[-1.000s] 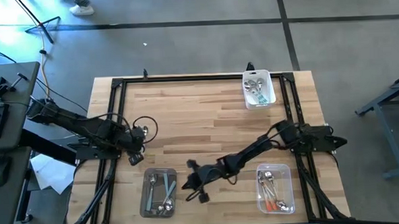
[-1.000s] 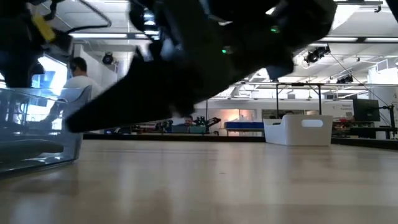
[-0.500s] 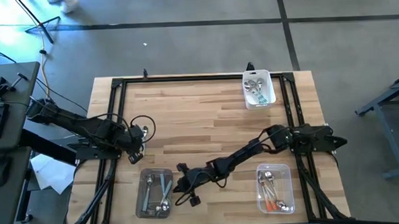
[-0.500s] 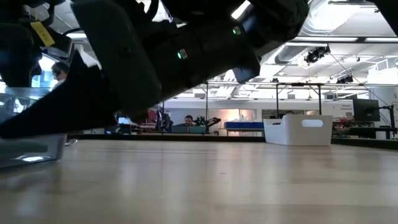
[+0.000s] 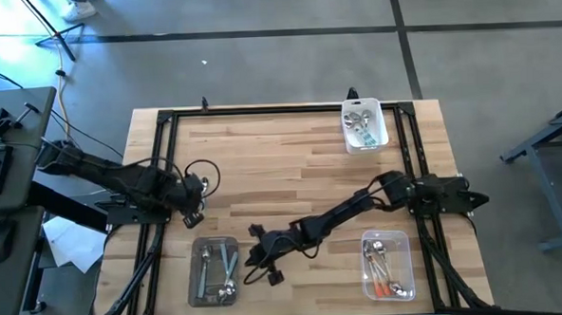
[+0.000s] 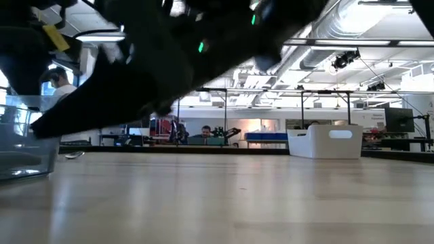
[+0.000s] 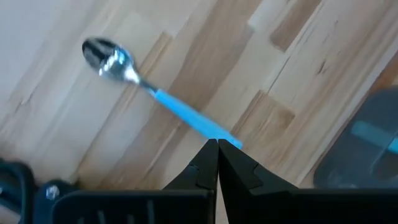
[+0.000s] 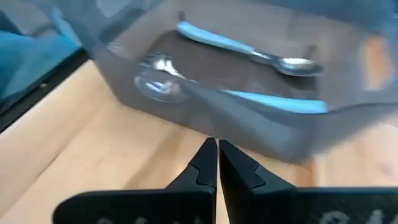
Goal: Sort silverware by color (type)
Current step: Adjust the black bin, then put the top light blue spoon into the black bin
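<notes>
A blue-handled spoon [image 7: 155,93] lies flat on the wood, its bowl also showing in the low view [image 6: 71,154]. My left gripper [image 7: 217,147] [image 5: 190,211] is shut, with its tips at the free end of the spoon's handle. My right gripper [image 8: 217,147] [image 5: 249,262] is shut too and reaches far left to a clear tub [image 5: 215,271] [image 6: 20,135]. That tub holds blue-handled spoons [image 8: 249,53] lying on its floor. My left gripper's shut tips stand at the handle's free end [image 7: 231,140]; whether they touch it, I cannot tell. My right gripper pushes with its shut fingertips against the clear tub's right wall [image 8: 249,134], low down, coming slanted from the table's right. The tub stands flat on the table.
A second clear tub [image 5: 387,265] at the near right holds orange-handled spoons. A white tub [image 5: 364,123] [image 6: 325,142] at the far right holds silver spoons. A black frame [image 5: 260,111] edges the table. Bare wood lies across the middle [image 5: 281,167].
My right gripper has moved toward the table's left edge, staying shut, and the clear tub of blue spoons has slid left along the table ahead of it.
</notes>
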